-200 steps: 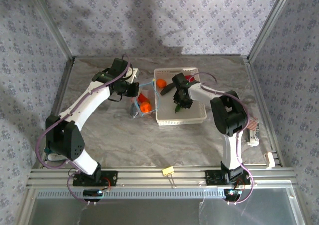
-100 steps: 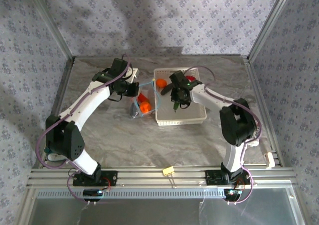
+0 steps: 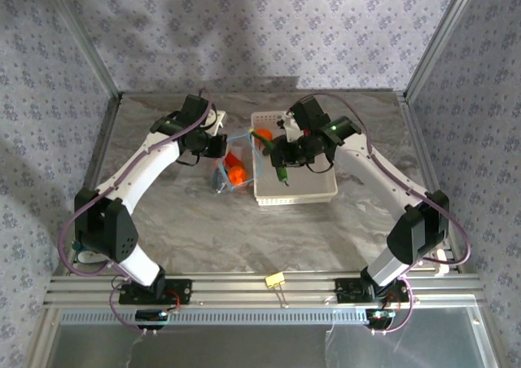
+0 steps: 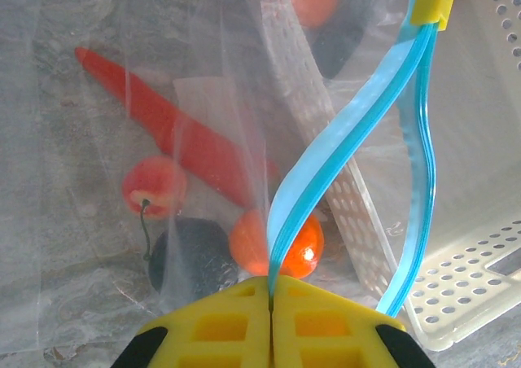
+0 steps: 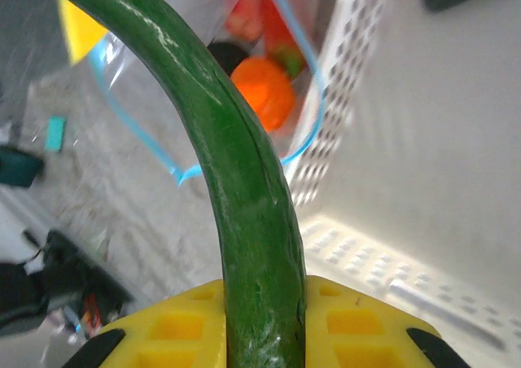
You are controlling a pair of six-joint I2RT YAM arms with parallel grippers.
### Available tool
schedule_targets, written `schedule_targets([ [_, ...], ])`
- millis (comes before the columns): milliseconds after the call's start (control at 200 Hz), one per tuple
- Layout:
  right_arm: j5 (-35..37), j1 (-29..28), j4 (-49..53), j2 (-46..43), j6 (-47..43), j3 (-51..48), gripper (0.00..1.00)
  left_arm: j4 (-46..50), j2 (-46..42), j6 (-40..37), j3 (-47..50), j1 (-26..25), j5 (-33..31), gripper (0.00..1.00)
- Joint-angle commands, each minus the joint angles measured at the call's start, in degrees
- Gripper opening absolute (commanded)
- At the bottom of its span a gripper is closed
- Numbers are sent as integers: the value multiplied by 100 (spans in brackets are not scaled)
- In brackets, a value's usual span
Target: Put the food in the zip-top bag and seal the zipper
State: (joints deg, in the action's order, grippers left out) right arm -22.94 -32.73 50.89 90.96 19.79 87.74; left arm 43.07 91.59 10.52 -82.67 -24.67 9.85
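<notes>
Two yellow pads sit nearest in the right wrist view: the right gripper (image 5: 262,307) is clamped on a long dark green toy cucumber (image 5: 240,156), which rises from between them and curves away to the upper left. Beyond it, the open mouth of the clear flat plastic zip-top bag (image 5: 122,83) lies just left of the white perforated plastic basket (image 5: 350,67), with a small round orange toy fruit (image 5: 264,91) inside the bag.

In the left wrist view, the left gripper (image 4: 271,303) is pinched tight on one lip of the thin light blue zipper strip (image 4: 350,140). The other lip bows away to the right. Through the plastic this view also shows a dark round piece (image 4: 191,258), a small red round fruit with a stem (image 4: 155,185) and, farther off, a long red-orange tapered piece (image 4: 171,132).

From above, the left gripper is left of the basket and the right one is over it, and the cucumber is held slantwise, its far tip reaching the basket's left wall.

A second ago the right arm was folded, with the cucumber over the basket's middle. Now the arm is stretched out and the cucumber is closer to the bag. The left arm has not moved.
</notes>
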Motion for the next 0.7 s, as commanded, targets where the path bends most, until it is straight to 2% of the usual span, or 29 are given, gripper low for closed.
schedule_targets([
  [0, -542, -62, 648, -88, -236, -168, 17, -31, -51, -5, -366, -94, 39, 8],
  [140, -65, -204, 1166, 296, -52, 85, 17, -38, -18, 11, -466, -214, -47, 8],
  [230, -9, -317, 1311, 638, -14, 353, 17, -32, -2, 20, -526, -322, -86, 8],
  [450, 312, -499, 1355, 1401, 131, 1078, 17, -31, 41, 37, -566, -468, -145, 8],
  [695, 310, -446, 1184, 2354, 367, 2025, 17, -5, 73, 39, -557, -501, -154, 8],
])
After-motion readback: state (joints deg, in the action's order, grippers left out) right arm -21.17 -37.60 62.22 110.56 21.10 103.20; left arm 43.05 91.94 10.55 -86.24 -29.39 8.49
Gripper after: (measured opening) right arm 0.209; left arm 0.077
